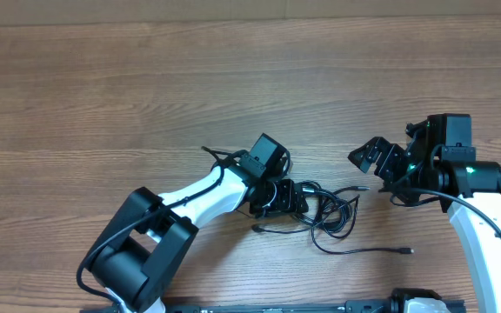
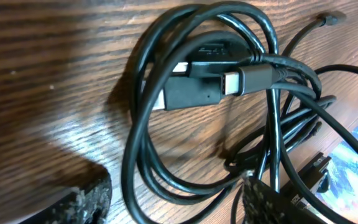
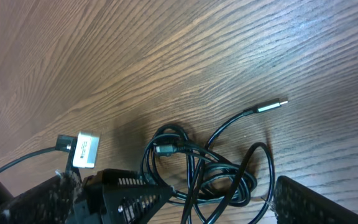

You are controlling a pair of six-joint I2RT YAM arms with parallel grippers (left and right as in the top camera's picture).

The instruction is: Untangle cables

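The cables (image 1: pixel 330 210) are thin black cords looped in a tangle at the table's middle front. One end (image 1: pixel 406 251) trails right, and a silvery plug (image 1: pixel 361 188) points toward the right arm. My left gripper (image 1: pixel 278 196) is down at the tangle's left side. In the left wrist view the gripper (image 2: pixel 179 205) is open, with several loops (image 2: pixel 166 124) and three plugs (image 2: pixel 241 81) lying between its fingers. My right gripper (image 1: pixel 370 159) is open and empty, up and right of the tangle. In its wrist view the gripper (image 3: pixel 188 202) looks down on the tangle (image 3: pixel 219 177) and the silvery plug (image 3: pixel 270 107).
The wooden table (image 1: pixel 146 78) stretches bare to the back and left. A white-labelled part of the left gripper, with its wire, sits beside the gripper's black body (image 3: pixel 126 190). The left arm (image 1: pixel 190 204) reaches in from the front left.
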